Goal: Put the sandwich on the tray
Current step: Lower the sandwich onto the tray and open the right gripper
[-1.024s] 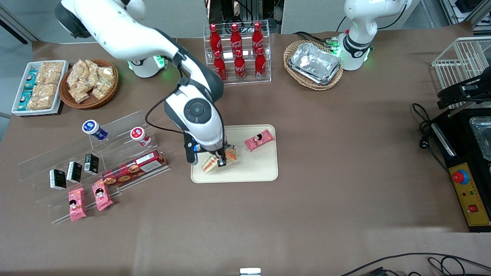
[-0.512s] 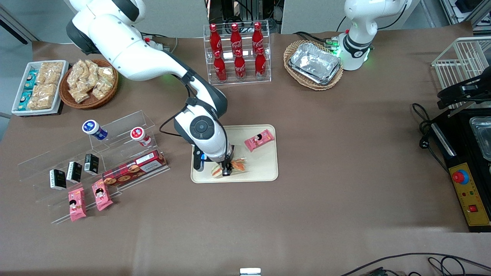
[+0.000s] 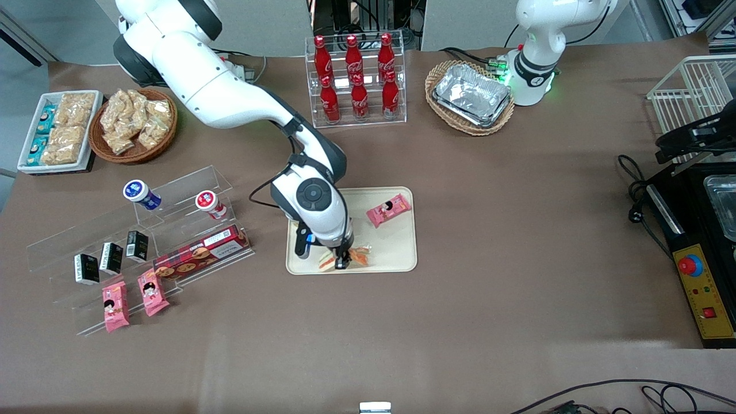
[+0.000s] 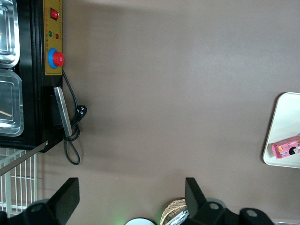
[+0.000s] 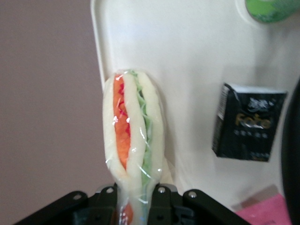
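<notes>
The sandwich [image 3: 360, 256] is a clear-wrapped wedge of pale bread with orange-red and green filling. My right gripper [image 3: 343, 262] is shut on its narrow end, seen edge-on in the right wrist view [image 5: 133, 126] between the black fingers [image 5: 165, 200]. The gripper [image 5: 136, 194] holds it low over the cream-beige tray [image 3: 397, 253], near the tray's rim closest to the front camera. I cannot tell if the sandwich touches the tray [image 5: 197, 70]. The arm hides part of the sandwich in the front view.
A pink snack packet [image 3: 388, 210] lies on the tray, farther from the camera. A black carton [image 5: 247, 123] lies on the tray beside the sandwich. Acrylic shelves [image 3: 172, 230] with snacks stand toward the working arm's end. A cola bottle rack [image 3: 356, 80] and a basket of foil trays [image 3: 470, 95] stand farther back.
The gripper has moved down and nearer the front camera with the sandwich, from above the tray's middle to low over its near rim.
</notes>
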Controlling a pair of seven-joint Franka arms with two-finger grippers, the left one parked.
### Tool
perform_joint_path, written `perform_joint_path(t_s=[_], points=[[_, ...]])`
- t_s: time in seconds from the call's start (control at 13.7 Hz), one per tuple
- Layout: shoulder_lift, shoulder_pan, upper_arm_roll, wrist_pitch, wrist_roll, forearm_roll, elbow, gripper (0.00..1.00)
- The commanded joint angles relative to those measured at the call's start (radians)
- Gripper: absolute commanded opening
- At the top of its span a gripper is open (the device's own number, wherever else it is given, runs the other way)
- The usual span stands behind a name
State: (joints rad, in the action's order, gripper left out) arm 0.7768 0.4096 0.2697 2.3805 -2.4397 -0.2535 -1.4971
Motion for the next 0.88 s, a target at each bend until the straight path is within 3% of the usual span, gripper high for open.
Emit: perform_joint_path(t_s=[0.0,0.15,0.44,0.66,0.8], points=[[0.018,-0.003,-0.012,-0.007,-0.039,-0.030,0.025,0.39],[0.018,-0.005,-0.012,-0.007,-0.036,-0.047,0.024,1.00],[-0.060,-0.008,-0.001,-0.081,-0.038,-0.050,0.023,1.00],[-0.198,-0.032,0.043,-0.260,0.025,-0.039,0.017,1.00],[-0.281,-0.061,0.085,-0.346,0.120,0.023,0.020,1.00]])
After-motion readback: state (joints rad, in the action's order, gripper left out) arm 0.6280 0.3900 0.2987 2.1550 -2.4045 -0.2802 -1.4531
